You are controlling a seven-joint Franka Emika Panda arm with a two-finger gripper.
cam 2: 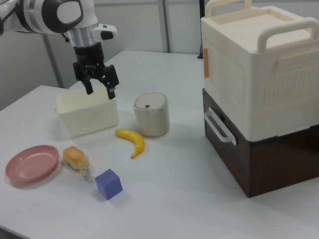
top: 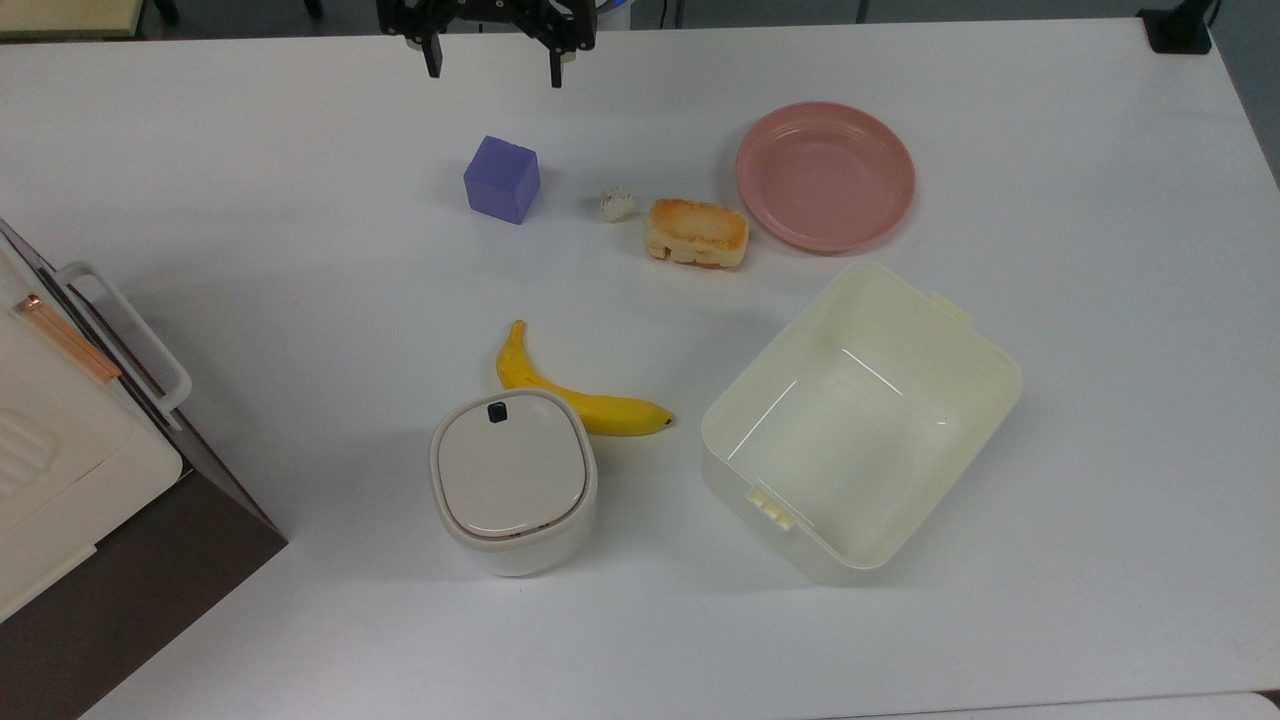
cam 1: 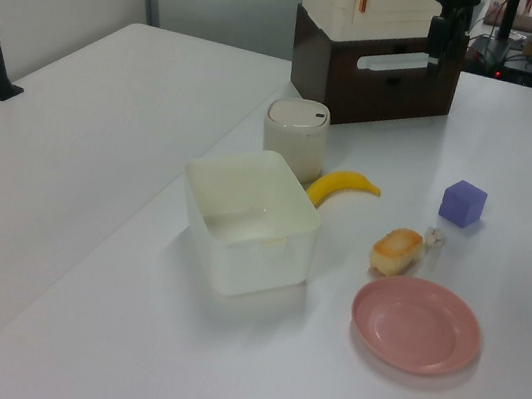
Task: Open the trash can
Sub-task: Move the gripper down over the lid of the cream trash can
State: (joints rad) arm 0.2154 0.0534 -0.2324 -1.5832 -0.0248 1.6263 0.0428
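Hovering high above the desk (top: 250,250) at the far edge in the top view, well apart from everything on it: end effector (top: 490,62), fingers spread wide and gripping nothing, pointing down in the right view (cam 2: 99,89).

Sitting upright toward the near side in the top view, lid closed flat: trash can (top: 514,482), small black button (top: 497,411) facing the banana (top: 575,395). Lying just beside the bin, curving along the top view's upper right of it, touching or nearly touching: that banana. Standing near, on the top view's right of the bin: cream tub (top: 950,340), open-topped.

Resting farther back in the top view, in a loose row: purple cube (top: 501,179), small white crumpled bit (top: 617,204), toasted bread piece (top: 697,234), pink plate (top: 826,175). Bread lying just beside the plate, not on it.

Occupying the top view's left edge: brown-and-cream cabinet (top: 70,480) with a white handle (top: 130,335).

In the left view, bin (cam 1: 294,139) standing between the tub (cam 1: 238,246) and the cabinet (cam 1: 373,65).
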